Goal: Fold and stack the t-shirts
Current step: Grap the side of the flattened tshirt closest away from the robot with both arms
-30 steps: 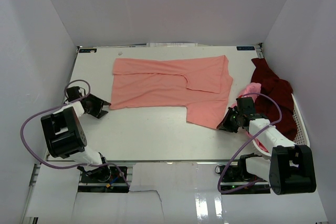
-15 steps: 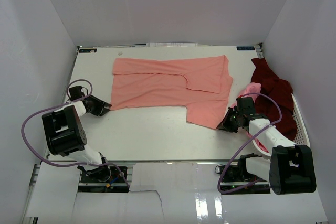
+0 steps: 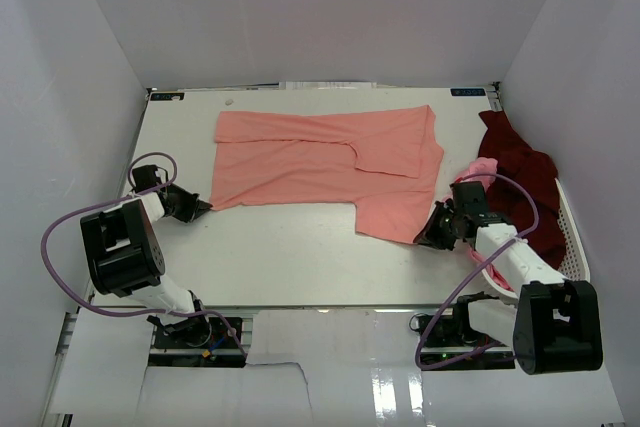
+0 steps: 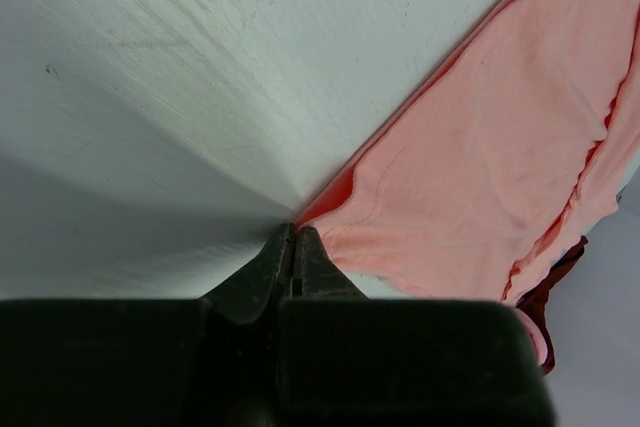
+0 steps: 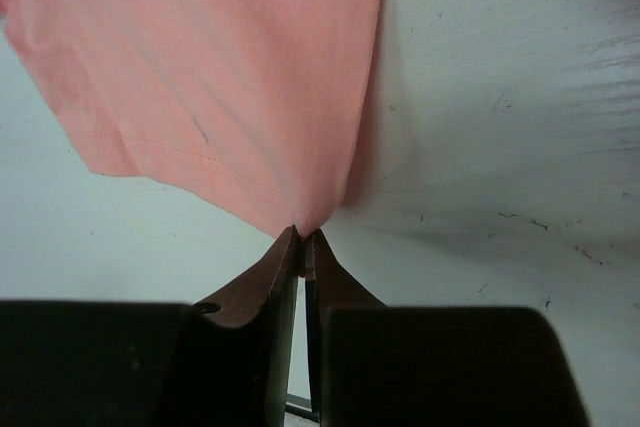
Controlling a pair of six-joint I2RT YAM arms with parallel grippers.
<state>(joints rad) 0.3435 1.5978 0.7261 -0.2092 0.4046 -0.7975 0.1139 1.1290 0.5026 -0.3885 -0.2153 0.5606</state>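
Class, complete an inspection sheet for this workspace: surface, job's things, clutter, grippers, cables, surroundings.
Surface: white table, lightly scuffed.
Job's things: salmon t-shirt spread out, one sleeve folded in; maroon t-shirt and lighter pink t-shirt heaped at the right.
Clutter: white basket under the heap.
Grippers: left gripper shut on the salmon t-shirt's near left corner; right gripper shut on its near right corner.
Cables: left purple cable and right purple cable each loop from an arm.
Surroundings: plain white walls.

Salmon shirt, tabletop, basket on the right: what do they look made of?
salmon t-shirt: soft matte knit, likely cotton jersey; it wrinkles, drapes, and has a stitched hem.
table: hard white painted or laminated board, probably; scuffed, faint sheen.
basket: white moulded plastic by its slotted wall, though it is small here.
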